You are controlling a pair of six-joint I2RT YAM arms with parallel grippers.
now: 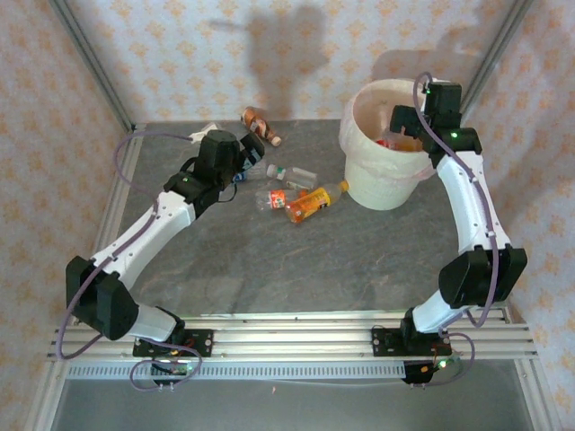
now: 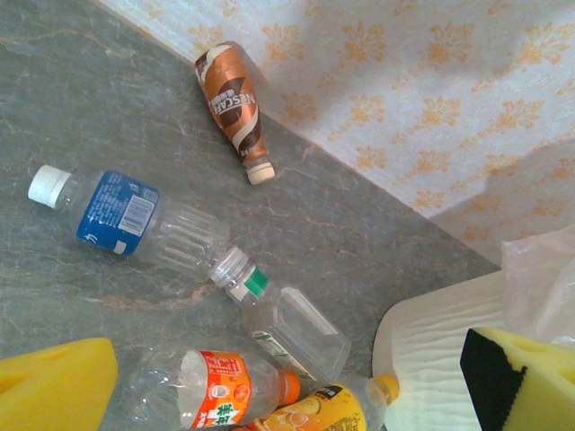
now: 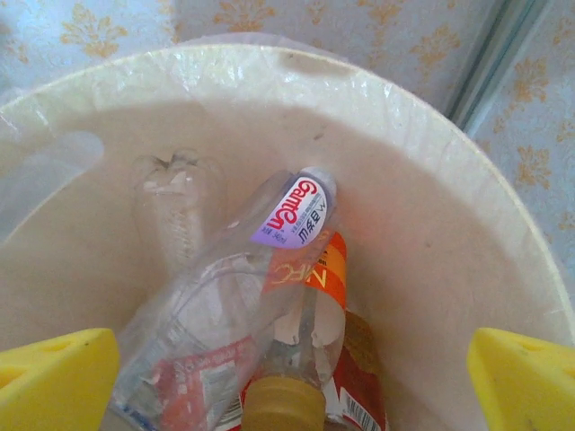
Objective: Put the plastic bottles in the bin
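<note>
- Top view: left gripper [image 1: 247,160] hangs beside loose bottles [image 1: 310,202] on the table [image 1: 296,260]; right gripper [image 1: 395,135] hovers above the bin [image 1: 368,184].
- Left wrist: jaws spread, empty; blue-label bottle [image 2: 126,215] lies ahead.
- Right wrist: jaws spread, empty; piled bottles [image 3: 287,242] directly below, inside bin.

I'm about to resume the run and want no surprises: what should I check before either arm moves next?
1. Right gripper open and empty above the large round cream-white bin: ok.
2. Left gripper open, holding nothing: ok.
3. Bin upright, room inside: ok.
4. All plastic bottles binned: not ok; five lie on the grey table, including the brown bottle and the clear blue-labelled bottle.
5. Blue-labelled bottle free of the clear green-banded bottle: cannot tell.
</note>
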